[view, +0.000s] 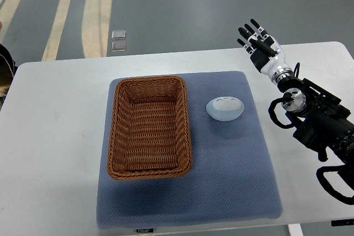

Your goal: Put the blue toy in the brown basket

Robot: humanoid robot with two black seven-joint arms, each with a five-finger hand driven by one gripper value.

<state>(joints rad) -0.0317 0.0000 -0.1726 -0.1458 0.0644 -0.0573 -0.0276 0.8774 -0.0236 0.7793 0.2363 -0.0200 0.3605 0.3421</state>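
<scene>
A pale blue rounded toy lies on the blue mat, just right of the brown wicker basket. The basket is rectangular and nothing is in it. My right hand is raised over the far right of the white table, up and to the right of the toy and well apart from it. Its fingers are spread and hold nothing. The left arm does not show.
The white table extends around the mat on all sides. Its far edge runs behind the basket, with grey floor beyond. A dark object sits at the picture's left edge.
</scene>
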